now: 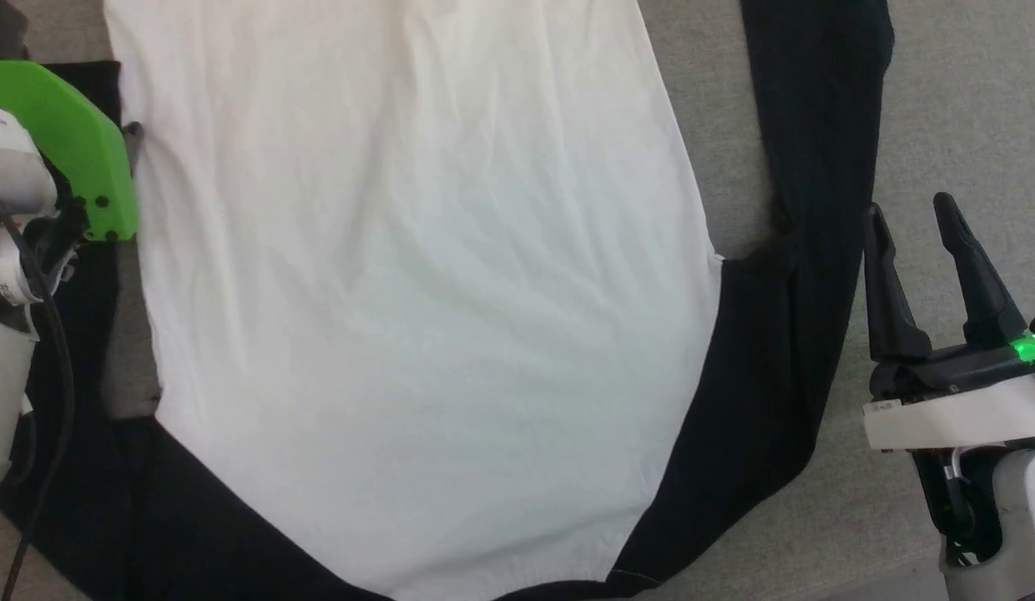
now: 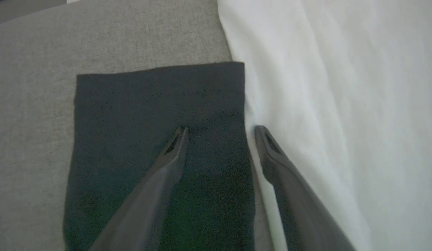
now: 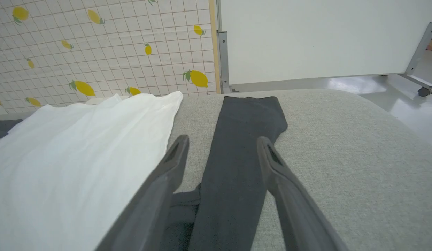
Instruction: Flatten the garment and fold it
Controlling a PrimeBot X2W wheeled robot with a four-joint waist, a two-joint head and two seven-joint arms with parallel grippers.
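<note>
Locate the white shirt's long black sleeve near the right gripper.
In the head view, the black sleeve lies on the grey fabric surface, between the shirt's white body and the right gripper.

head: steeply down over garment (image 1: 417, 250) | left wrist: close, downward | right wrist: low, shallow | shared: garment

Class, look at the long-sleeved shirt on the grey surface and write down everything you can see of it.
The garment is a soft shirt: white body, black sleeves, thin, faintly creased cloth. It lies spread flat, unfolded, on the grey surface, a sleeve running along each side of the body. The open left gripper hovers at one cuff; the open right gripper stands beside the other sleeve. Neither grips it.
</note>
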